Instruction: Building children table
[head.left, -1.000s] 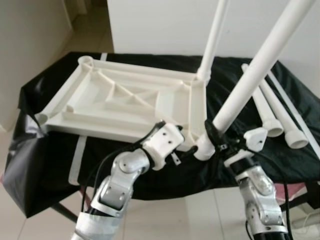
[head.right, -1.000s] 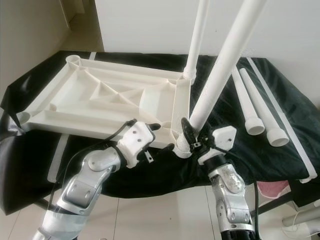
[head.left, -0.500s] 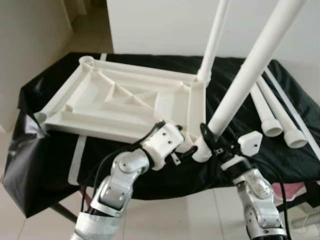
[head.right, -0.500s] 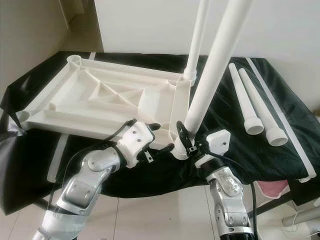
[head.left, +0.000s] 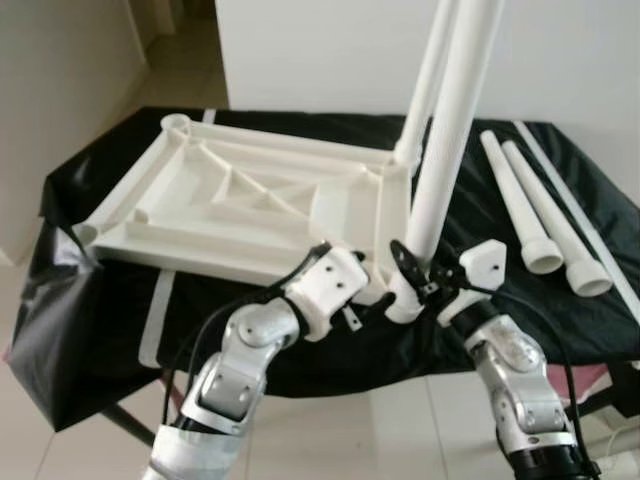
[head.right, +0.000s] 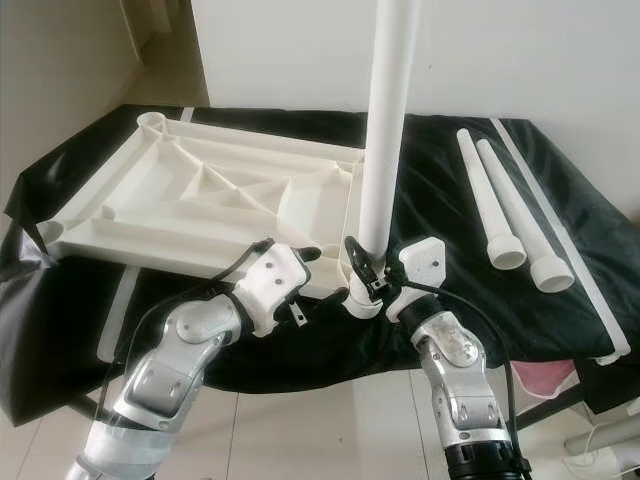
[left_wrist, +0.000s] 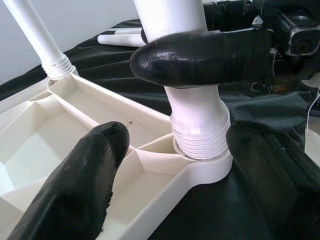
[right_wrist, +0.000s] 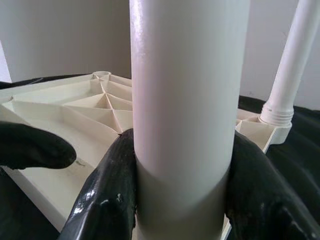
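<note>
Right wrist view says it best: the right claw (head.right: 372, 272) is clamped around the second leg (head.right: 388, 120), one black finger on each side of the tube. That leg is held roughly upright with its threaded end sitting in the near corner socket (left_wrist: 202, 162) of the upturned white table frame (head.left: 230, 200), thread rings visible above the rim, so it's probably not screwed home yet. The left claw (left_wrist: 175, 165) is spread wide at that same socket, one finger inside the frame and one outside, gripping nothing. One leg (head.left: 428, 75) is already standing in the frame's far corner behind it. Two spare legs (head.left: 545, 215) are lying on the black-covered tabletop (head.left: 100, 330) just beyond that side of the frame. So roughly one leg done, one being fitted, two left, as far as can be judged.
</note>
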